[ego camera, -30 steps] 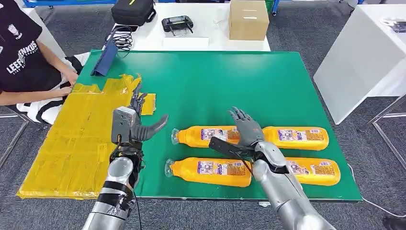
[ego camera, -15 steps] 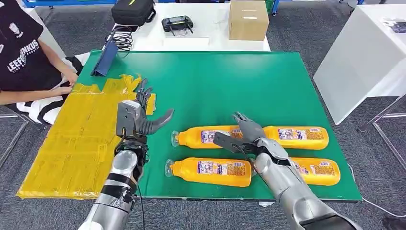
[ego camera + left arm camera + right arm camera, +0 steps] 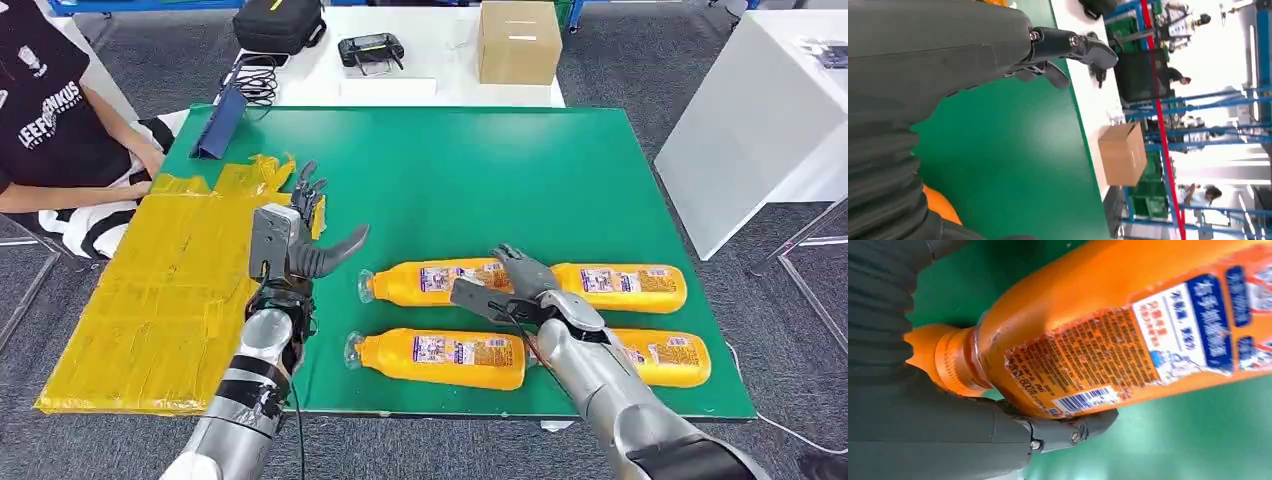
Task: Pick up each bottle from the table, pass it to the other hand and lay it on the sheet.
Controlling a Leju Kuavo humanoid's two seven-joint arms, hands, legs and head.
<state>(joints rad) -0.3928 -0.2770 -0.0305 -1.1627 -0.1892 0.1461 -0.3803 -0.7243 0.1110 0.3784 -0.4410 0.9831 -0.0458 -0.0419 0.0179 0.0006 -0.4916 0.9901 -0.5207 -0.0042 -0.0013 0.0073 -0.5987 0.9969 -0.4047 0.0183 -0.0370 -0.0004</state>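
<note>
Four orange bottles lie on the green table [image 3: 480, 170]. My right hand [image 3: 515, 285] straddles the far left bottle [image 3: 425, 283], fingers over its far side and thumb [image 3: 1068, 432] against its near side [image 3: 1128, 325]; the bottle still rests on the table. The other bottles are the far right [image 3: 625, 287], near left [image 3: 440, 358] and near right [image 3: 665, 357]. My left hand [image 3: 300, 240] is raised above the table at the edge of the yellow sheet [image 3: 160, 290]. Its fingers are spread, its thumb [image 3: 1073, 45] points toward the bottles, and it holds nothing.
A person [image 3: 50, 120] sits at the table's far left with a hand near the sheet. A blue pouch [image 3: 220, 125] lies at the back left corner. Behind, a white table carries a cardboard box [image 3: 518, 40], a controller [image 3: 370, 48] and a black bag [image 3: 280, 22].
My left hand has risen and drifted a little forward and right. My right hand has sunk lower onto the far left bottle, its thumb coming in against the bottle's side.
</note>
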